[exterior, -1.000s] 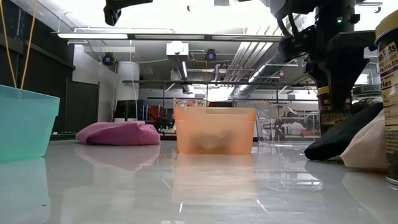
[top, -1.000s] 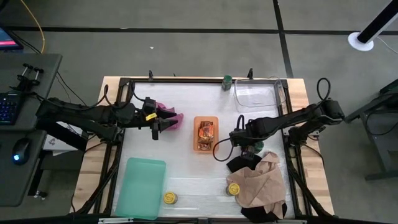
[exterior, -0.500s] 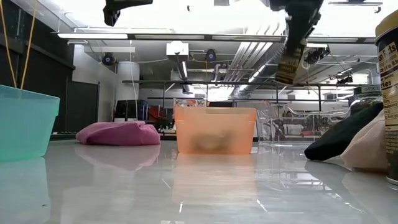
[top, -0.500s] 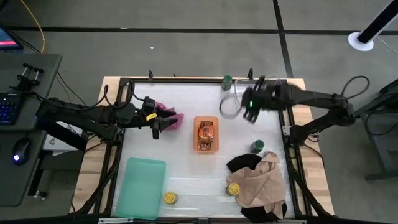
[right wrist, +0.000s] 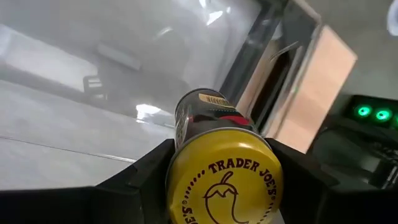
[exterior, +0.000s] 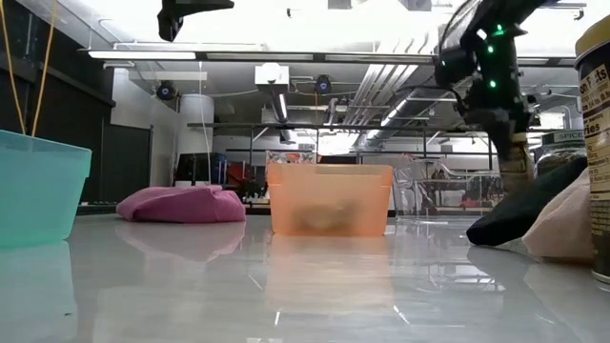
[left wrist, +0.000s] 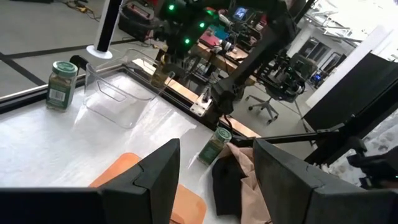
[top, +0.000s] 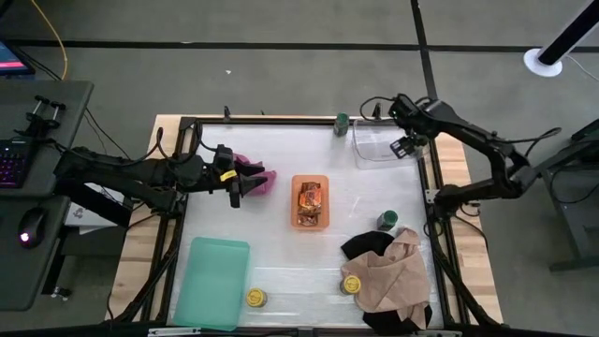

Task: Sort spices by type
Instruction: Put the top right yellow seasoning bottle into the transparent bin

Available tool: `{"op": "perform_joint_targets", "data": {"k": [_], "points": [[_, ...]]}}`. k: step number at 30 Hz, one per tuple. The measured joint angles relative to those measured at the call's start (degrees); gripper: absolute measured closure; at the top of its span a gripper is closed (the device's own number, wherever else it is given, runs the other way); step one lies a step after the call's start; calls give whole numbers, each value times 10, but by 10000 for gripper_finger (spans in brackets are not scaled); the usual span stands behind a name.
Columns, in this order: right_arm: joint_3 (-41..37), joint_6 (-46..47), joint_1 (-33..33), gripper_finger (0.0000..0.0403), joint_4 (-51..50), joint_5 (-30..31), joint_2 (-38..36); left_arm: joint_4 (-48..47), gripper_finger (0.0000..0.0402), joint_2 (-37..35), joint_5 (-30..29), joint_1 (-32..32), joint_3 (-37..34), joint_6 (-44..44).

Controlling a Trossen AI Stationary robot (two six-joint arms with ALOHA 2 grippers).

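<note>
The right hand (right wrist: 221, 186), grasping a yellow-lidded jar (right wrist: 222, 163), hangs over the clear bin (top: 382, 142), apparently ready to lower it in; the left hand (top: 234, 185) waits, released.

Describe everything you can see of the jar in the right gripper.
The jar is small and round, with a yellow lid printed with a black chili-pepper logo and brand lettering; its dark body carries a label with a barcode. The right gripper is shut on it, a finger at each side, holding it in the air over the clear bin at the table's far right corner.
</note>
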Motion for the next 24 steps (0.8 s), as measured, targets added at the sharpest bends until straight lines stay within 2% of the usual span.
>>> {"op": "perform_joint_targets", "data": {"k": [4, 15, 19, 24], "points": [[-14, 8, 13, 186, 20, -5, -5, 0, 213, 0, 0, 0, 0, 0], [-30, 48, 47, 186, -13, -53, -9, 0, 213, 0, 0, 0, 0, 1], [-30, 54, 58, 186, -11, -41, -9, -3, 213, 0, 0, 0, 0, 1], [-30, 47, 36, 186, 9, -34, -8, -3, 213, 0, 0, 0, 0, 2]]}}
